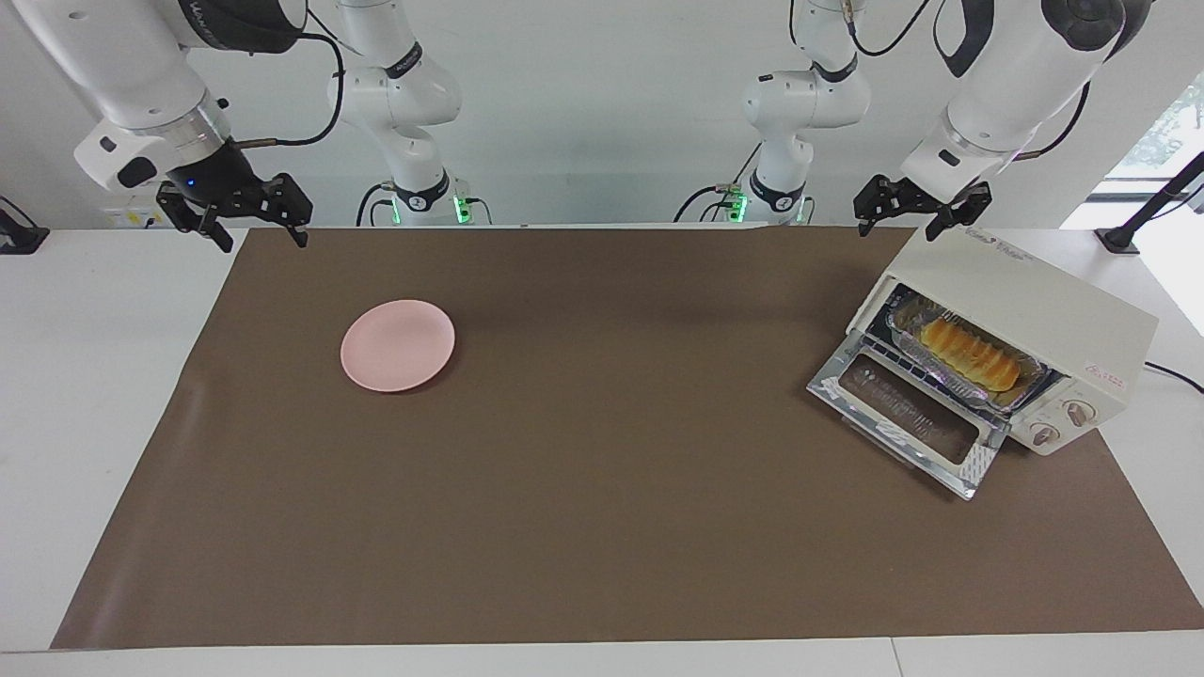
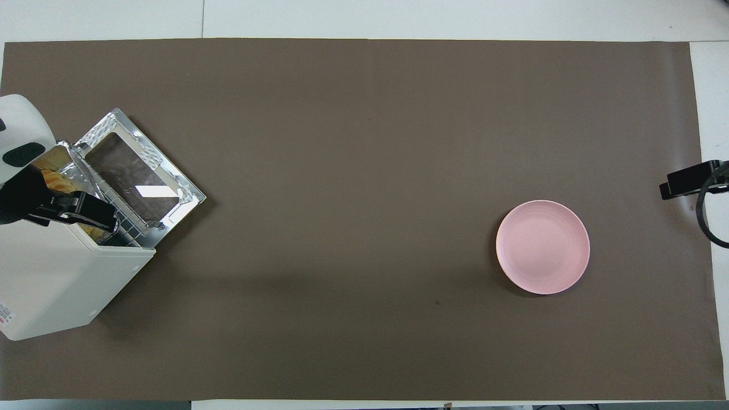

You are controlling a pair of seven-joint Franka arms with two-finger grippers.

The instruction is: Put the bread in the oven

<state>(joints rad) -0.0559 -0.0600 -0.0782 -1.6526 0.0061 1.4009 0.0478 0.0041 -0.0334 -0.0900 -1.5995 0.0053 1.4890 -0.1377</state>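
Observation:
The cream-white oven (image 1: pixel 1025 310) stands at the left arm's end of the table with its glass door (image 1: pixel 903 414) dropped open. The golden ridged bread (image 1: pixel 971 354) lies inside it in a silver foil tray (image 1: pixel 908 324) on the wire rack. My left gripper (image 1: pixel 917 226) is open and empty, raised over the oven's open front. In the overhead view it (image 2: pixel 85 210) covers most of the oven's (image 2: pixel 57 285) opening. My right gripper (image 1: pixel 263 240) is open and empty, and waits over the mat's edge at the right arm's end; it also shows in the overhead view (image 2: pixel 692 179).
An empty pink round plate (image 1: pixel 397 345) (image 2: pixel 543 246) lies on the brown mat (image 1: pixel 602 489), toward the right arm's end. The open oven door (image 2: pixel 136 182) juts out over the mat toward the table's middle. A black cable runs from the oven across the white table.

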